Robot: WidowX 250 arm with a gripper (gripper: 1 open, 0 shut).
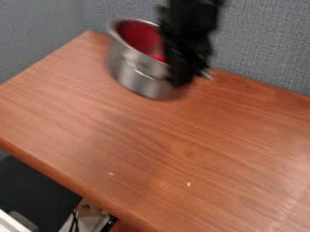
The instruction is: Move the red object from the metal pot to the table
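Gripping the metal pot [143, 69] by its rim, jaws clamped together, the gripper [182, 74] holds it above the counter [182, 163]; the red object [143, 38] sits inside.

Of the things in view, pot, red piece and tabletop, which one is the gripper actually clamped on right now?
The metal pot: the shut gripper pinches its near rim. The red object lies inside, untouched; the table is below.

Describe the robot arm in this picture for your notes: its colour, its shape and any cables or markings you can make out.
The arm is black all over, a blocky upright column coming down from the top edge and narrowing towards the gripper. The picture is blurred, so the jaws cannot be told apart. No cables, labels or markings can be made out.
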